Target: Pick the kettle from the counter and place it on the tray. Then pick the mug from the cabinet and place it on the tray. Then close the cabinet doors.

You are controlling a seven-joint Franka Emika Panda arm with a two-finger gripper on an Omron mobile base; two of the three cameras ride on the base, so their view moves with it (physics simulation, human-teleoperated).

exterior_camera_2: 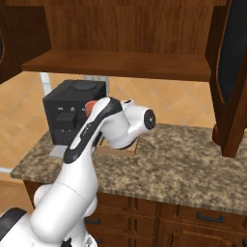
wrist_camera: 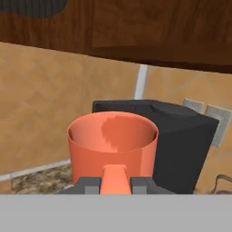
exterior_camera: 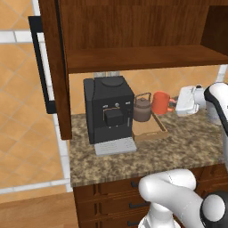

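Observation:
My gripper (exterior_camera: 172, 105) is shut on the loop handle of the orange-red mug (exterior_camera: 159, 102), which stays upright. The mug hangs close to the right of the brown-grey kettle (exterior_camera: 142, 107), over the far right part of the light-wood tray (exterior_camera: 152, 130). Whether the mug touches the tray I cannot tell. The kettle stands on the tray beside the coffee machine. In the hand view the mug (wrist_camera: 113, 142) is seen from its handle side, with my gripper (wrist_camera: 115, 183) clamped on the handle. In the right base view a sliver of the mug (exterior_camera_2: 89, 106) peeks out behind the arm.
A large black coffee machine (exterior_camera: 109, 111) stands left of the tray on the granite counter (exterior_camera: 178, 147). Both cabinet doors hang open: the left door (exterior_camera: 53, 67) and the right door (exterior_camera_2: 231, 72). The cabinet shelf (exterior_camera: 142, 58) is bare above.

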